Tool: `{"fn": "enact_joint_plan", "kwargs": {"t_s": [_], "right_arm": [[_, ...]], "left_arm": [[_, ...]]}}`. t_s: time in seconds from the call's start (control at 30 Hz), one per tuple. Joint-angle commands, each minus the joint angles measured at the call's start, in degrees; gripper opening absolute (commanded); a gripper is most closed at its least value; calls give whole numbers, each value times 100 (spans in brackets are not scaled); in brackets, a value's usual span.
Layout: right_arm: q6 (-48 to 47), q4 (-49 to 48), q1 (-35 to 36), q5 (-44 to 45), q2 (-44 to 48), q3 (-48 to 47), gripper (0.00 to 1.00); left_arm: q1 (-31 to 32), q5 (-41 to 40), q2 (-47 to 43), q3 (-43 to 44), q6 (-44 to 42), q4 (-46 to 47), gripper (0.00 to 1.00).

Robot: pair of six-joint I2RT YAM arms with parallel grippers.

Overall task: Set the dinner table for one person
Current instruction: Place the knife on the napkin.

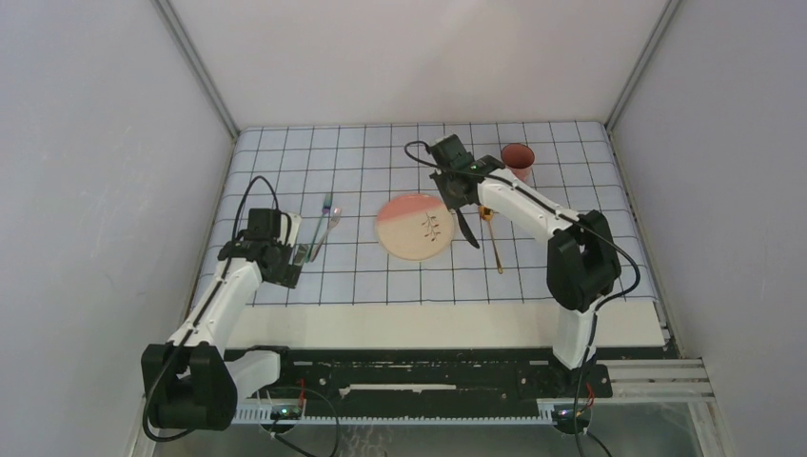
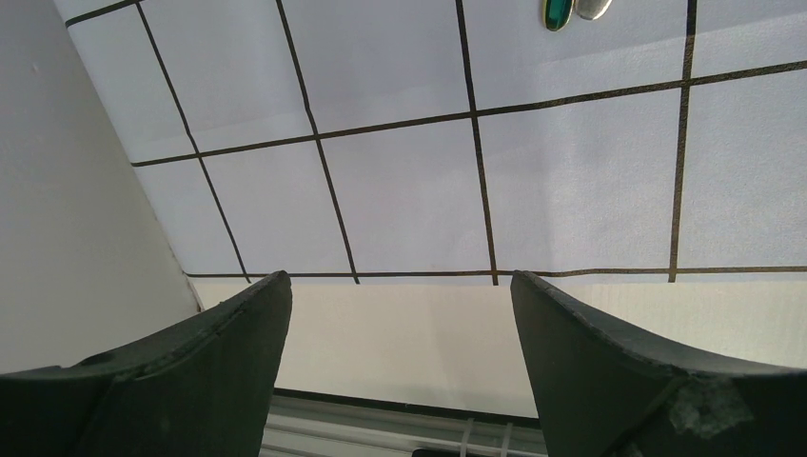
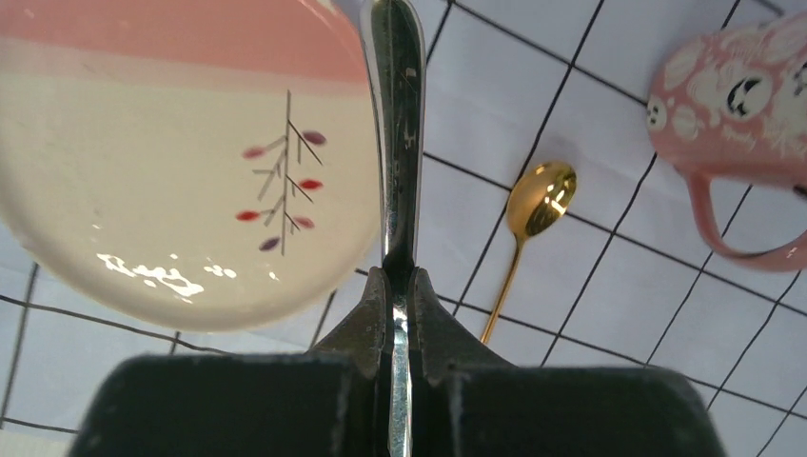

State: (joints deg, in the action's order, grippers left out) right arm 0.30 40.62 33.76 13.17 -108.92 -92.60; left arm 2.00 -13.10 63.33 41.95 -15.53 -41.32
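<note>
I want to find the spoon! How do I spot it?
Look at the gridded blue cloth and find the round pink-and-cream plate in its middle. The spoon lies on the cloth just right of that plate. It alone is shiny gold; the utensil pinched in the right claw beside it is silvery.

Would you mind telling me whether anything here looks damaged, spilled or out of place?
Nothing is spilled. The left end effector has a rough grey scuff on one finger, and the cutlery left of the plate lies slanted across the grid cloth.
</note>
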Motion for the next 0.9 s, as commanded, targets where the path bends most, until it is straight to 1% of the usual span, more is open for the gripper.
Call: {"fn": "enact_joint_plan", "kwargs": {"t_s": [0.0,0.3,0.57,0.87], "right_arm": [[-77,-394,-186,24,493,445,0],[-13,-646,-431,-12,739,1229,0],[146,-704,-456,31,706,1357,0],[-158,-636,-609,-85,819,1438,0]], "left_arm": [[2,29,31,194,-37,-16,90],[-2,70,145,303,-3,-52,90],[2,132,146,375,-3,-95,90],[5,166,126,334,-31,-78,90]]}}
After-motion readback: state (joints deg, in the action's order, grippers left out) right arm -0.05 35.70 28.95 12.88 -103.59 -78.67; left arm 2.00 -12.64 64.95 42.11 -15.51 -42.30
